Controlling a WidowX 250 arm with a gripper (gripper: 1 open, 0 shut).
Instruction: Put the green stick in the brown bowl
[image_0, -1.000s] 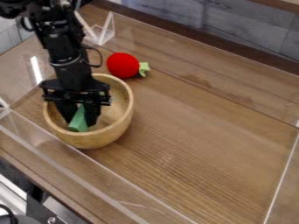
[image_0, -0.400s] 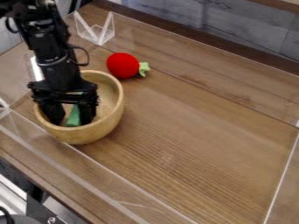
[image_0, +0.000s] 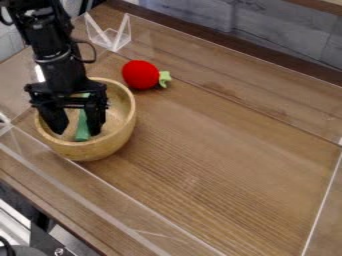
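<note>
The brown bowl sits at the left of the wooden table. Inside it lies the green stick, leaning against the inner wall, partly hidden by the fingers. My gripper hangs straight down over the bowl's left half, open, its two black fingers standing apart on either side of the stick and not touching it.
A red strawberry-like toy with a green leaf lies just behind and right of the bowl. Clear plastic walls ring the table. A clear plastic stand sits at the back left.
The jaws have spread wider and let go of the green stick, which now rests in the bowl. The bowl and arm have shifted slightly left in the picture.
</note>
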